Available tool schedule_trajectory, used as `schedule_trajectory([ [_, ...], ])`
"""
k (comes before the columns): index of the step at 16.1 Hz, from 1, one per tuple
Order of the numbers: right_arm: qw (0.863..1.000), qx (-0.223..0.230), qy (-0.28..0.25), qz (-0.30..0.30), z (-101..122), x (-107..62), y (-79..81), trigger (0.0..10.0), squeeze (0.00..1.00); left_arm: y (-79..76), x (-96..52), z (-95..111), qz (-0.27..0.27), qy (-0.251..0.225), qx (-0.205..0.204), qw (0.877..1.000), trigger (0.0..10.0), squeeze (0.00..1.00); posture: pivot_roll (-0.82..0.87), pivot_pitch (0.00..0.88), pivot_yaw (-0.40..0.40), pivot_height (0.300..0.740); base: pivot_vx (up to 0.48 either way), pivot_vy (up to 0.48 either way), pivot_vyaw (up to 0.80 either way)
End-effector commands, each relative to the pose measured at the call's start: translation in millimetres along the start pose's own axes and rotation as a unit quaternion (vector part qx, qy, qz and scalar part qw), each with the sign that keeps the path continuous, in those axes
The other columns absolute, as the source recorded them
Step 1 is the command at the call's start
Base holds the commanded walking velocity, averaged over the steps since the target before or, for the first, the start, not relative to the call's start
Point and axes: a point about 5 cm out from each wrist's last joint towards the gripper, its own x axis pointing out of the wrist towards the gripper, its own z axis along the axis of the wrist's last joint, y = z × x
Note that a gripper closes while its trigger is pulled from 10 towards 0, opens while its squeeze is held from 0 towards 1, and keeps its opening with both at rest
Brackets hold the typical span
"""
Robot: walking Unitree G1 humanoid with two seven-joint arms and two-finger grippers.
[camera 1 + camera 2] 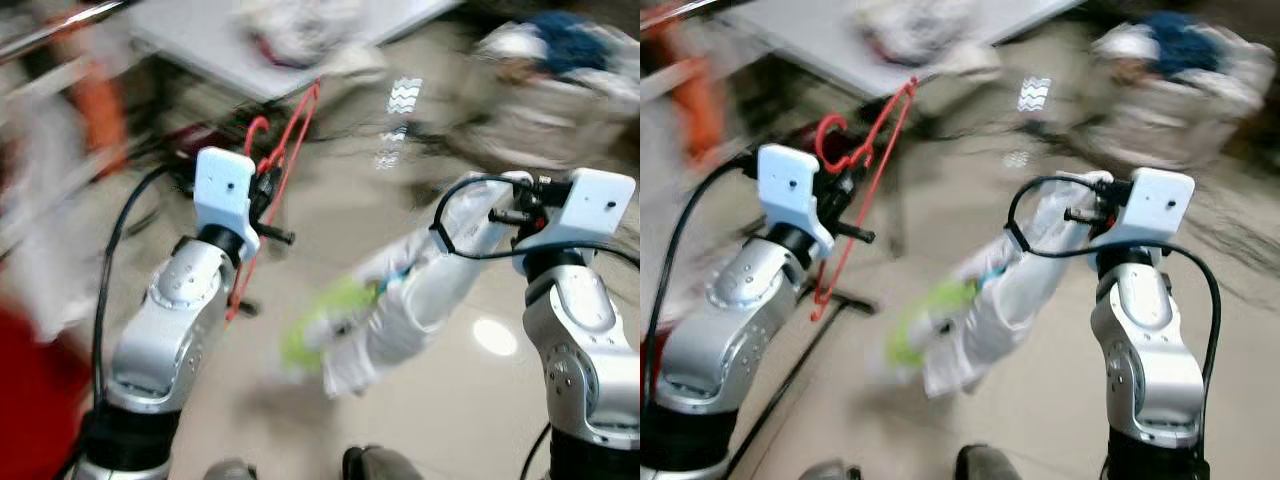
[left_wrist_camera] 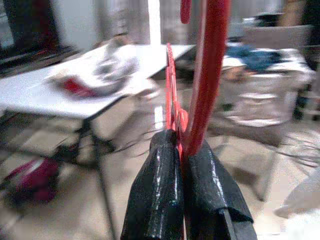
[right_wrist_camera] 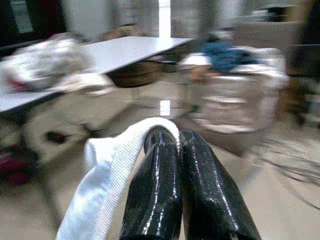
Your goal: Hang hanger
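A red wire hanger [image 1: 291,140] stands upright in front of me, and my left gripper [image 2: 179,142] is shut on its neck, just below the hook. In the left wrist view the hanger [image 2: 207,75] rises from between the two black fingers. My right gripper [image 3: 172,137] is shut on the edge of a white garment [image 3: 107,170]. The garment [image 1: 420,290] hangs down and to the left from that gripper, with a green patch [image 1: 325,320] near its lower end. Both arms are raised at about the same height, and the eye views are blurred.
A white table [image 1: 200,40] with a heap of clothes [image 1: 300,30] stands ahead on the left. A big pale bag of laundry [image 1: 560,90] lies ahead on the right. Black stand legs [image 1: 790,380] run over the shiny floor at the left.
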Motion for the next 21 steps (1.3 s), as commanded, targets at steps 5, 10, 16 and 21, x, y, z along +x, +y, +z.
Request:
schedule_trajectory([
  [5, 0.998, -0.020, -0.002, -0.054, 5.6, -3.0, -28.1, 10.0, 0.00, -1.5, 2.6, 4.5, 0.010, -0.011, 0.002, 1.000, 10.0, 0.00, -0.07, 0.057, -0.009, 0.740, 0.371, 0.000, -0.80],
  [10, 0.999, -0.043, -0.001, -0.030, 6.5, 0.5, -26.4, 10.0, 0.00, 7.5, 3.8, 4.0, 0.054, -0.010, 0.002, 0.999, 10.0, 0.00, -0.07, 0.055, -0.011, 0.740, 0.390, 0.000, -0.56],
  [16, 0.998, -0.060, -0.022, 0.011, 16.5, 7.0, -6.9, 10.0, 0.00, 13.0, 3.4, 2.8, 0.070, -0.005, 0.008, 0.998, 10.0, 0.00, -0.07, 0.060, -0.013, 0.740, 0.409, 0.000, 0.40],
  [21, 0.997, -0.059, -0.033, 0.028, 21.6, 11.6, -0.7, 10.0, 0.00, 14.0, 5.2, 6.9, 0.073, -0.011, 0.010, 0.997, 10.0, 0.00, -0.07, 0.059, -0.014, 0.740, 0.412, 0.000, 0.80],
])
